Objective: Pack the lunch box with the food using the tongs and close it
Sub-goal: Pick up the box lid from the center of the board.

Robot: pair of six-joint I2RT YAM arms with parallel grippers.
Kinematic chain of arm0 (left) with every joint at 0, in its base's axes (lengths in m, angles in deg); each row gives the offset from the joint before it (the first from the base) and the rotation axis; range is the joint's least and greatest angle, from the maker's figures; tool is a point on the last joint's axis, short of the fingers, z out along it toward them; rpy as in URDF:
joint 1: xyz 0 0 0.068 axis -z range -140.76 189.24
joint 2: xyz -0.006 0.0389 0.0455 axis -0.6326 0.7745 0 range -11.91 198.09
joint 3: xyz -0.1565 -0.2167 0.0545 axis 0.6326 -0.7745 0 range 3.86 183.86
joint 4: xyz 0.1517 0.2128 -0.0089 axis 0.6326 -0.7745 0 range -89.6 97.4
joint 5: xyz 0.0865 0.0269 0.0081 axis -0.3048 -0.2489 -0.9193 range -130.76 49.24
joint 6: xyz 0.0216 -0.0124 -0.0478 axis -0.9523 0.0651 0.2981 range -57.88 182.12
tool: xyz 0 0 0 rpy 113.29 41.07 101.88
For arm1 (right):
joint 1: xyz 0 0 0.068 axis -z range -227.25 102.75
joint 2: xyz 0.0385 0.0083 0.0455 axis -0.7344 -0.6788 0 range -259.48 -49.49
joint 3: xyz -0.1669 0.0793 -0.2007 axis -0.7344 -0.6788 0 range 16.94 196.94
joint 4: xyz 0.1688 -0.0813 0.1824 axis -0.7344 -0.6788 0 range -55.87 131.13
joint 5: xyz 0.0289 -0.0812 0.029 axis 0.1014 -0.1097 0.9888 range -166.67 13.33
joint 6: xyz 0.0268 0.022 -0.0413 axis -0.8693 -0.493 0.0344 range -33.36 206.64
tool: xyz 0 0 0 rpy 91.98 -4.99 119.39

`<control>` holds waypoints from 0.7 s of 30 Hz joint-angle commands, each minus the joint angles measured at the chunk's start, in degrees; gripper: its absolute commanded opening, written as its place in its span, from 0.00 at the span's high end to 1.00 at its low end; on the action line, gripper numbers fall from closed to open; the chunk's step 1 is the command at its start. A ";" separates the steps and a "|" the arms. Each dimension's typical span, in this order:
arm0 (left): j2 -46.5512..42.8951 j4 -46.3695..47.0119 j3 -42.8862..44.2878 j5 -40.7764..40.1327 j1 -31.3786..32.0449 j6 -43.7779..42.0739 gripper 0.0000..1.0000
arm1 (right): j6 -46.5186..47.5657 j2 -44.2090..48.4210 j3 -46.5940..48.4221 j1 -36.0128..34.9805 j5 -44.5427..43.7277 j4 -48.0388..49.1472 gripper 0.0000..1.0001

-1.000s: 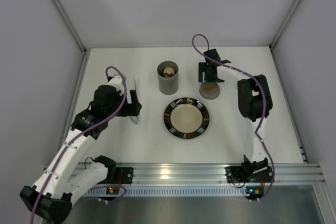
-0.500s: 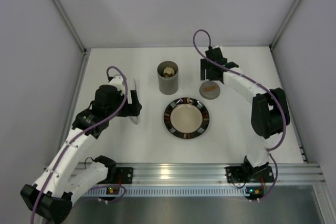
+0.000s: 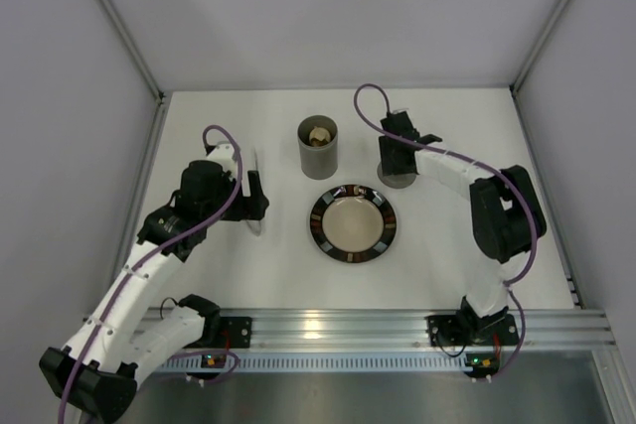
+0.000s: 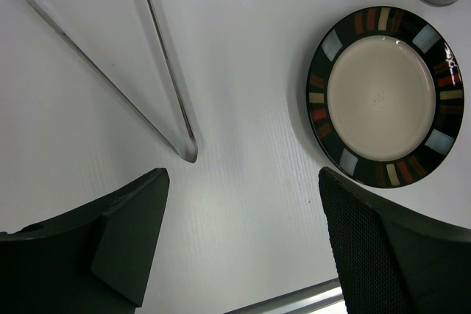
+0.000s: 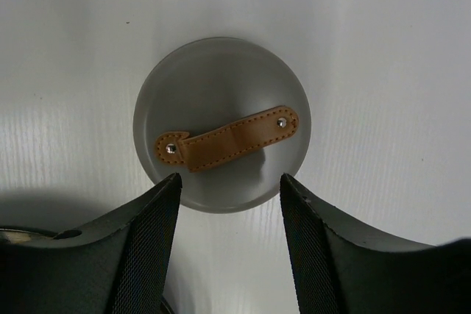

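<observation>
Strap of tan leather (image 5: pixel 228 137) on the flat grey round lid (image 5: pixel 221 79), just ahead of the half-open right gripper (image 5: pixel 229 179), looks soft, easily pinched.

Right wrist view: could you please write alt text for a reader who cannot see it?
A round grey lid with a tan stitched strap across its top lies flat on a white table. The two dark fingers of the open right gripper stand apart at its near edge, one at each side.

right gripper (image 5: pixel 229 182) | moved over lid (image 5: pixel 221 86) | jaws narrowed, straddling its near edge
</observation>
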 commanded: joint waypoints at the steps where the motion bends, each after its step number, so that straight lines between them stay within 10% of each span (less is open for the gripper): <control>1: -0.14 2.11 -0.51 0.23 0.13 -0.49 0.13 | 1.15 -1.13 3.03 -0.05 -0.69 4.56 0.44; 21: -0.05 2.11 -0.59 0.14 0.13 -0.49 0.13 | 1.33 -7.29 8.57 -0.05 -0.42 2.19 0.54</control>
